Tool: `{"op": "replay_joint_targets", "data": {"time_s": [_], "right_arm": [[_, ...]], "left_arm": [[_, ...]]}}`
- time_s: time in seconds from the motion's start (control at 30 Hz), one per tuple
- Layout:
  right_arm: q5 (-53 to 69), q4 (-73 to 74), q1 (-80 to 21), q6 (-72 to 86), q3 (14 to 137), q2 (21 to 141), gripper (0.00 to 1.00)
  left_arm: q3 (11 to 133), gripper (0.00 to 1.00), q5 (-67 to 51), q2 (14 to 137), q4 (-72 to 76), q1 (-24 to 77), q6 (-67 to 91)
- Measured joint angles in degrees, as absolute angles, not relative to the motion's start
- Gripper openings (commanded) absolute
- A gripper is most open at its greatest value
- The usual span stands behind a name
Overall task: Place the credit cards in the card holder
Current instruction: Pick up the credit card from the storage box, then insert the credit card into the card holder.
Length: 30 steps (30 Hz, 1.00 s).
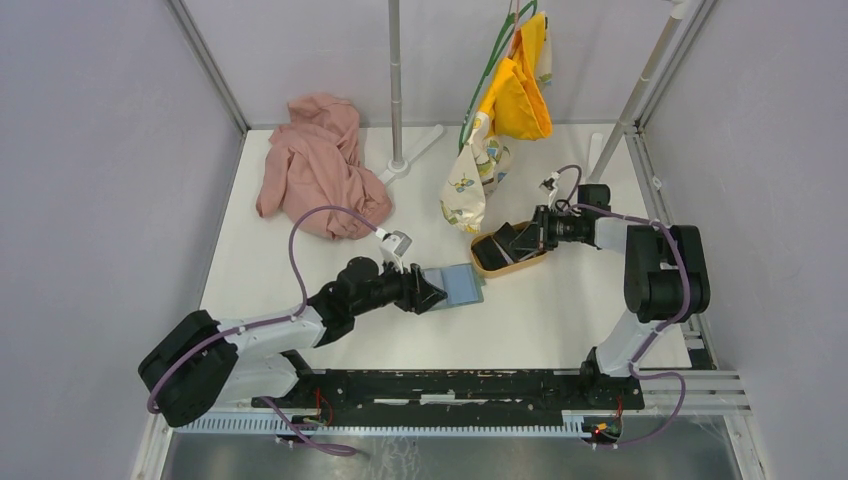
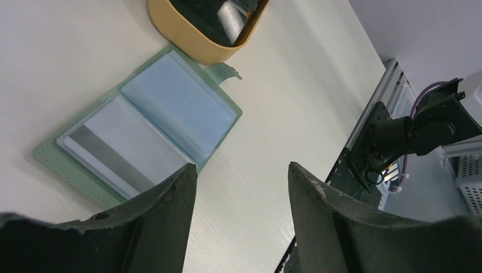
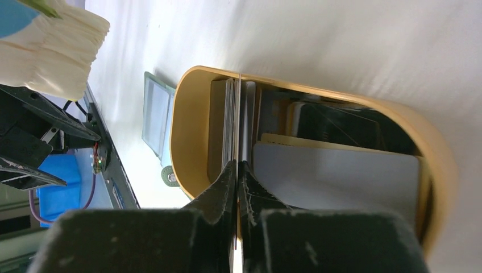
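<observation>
Wallet [image 2: 142, 131] lies open on the table [image 1: 560, 310], just beside the tray [image 3: 183, 133]. Right gripper [image 3: 237, 166] reaches into the tray, fingers pressed together on a thin card [image 3: 239, 114] standing on edge; other cards [image 3: 335, 176] lie inside. Left gripper [image 2: 241, 170] hovers at the wallet, fingers spread, holding nothing.

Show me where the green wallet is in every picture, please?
Top view: green wallet lies mid-table, left of the wooden tray.
Left wrist: wallet lies open, left of centre, below the tray.
Right wrist: wallet peeks out left of the tray's rim.
Landmark: the tray, next to it in every view.
</observation>
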State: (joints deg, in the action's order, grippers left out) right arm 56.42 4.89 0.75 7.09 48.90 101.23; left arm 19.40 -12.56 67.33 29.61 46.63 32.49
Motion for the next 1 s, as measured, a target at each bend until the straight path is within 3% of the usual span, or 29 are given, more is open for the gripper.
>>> {"op": "replay_joint_targets", "data": {"time_s": [0.37, 0.57, 0.8, 1.0], "right_arm": [[58.81, 2.98, 4.89, 7.6, 47.07, 93.62, 0.0], [65.04, -10.37, 3.79, 15.57, 38.33, 88.88, 0.0], [68.34, -27.0, -6.42, 24.86, 31.07, 85.36, 0.0], [71.18, -35.51, -13.74, 30.41, 30.52, 87.2, 0.0]], "left_arm": [[18.48, 0.65, -12.6, 64.75, 32.16, 46.63, 35.57], [15.55, 0.67, -13.17, 65.73, 42.06, 46.3, 42.33], [11.11, 0.67, -15.77, 75.46, 62.7, 44.47, 50.81], [9.43, 0.68, -15.03, 79.59, 70.96, 44.1, 51.48]]}}
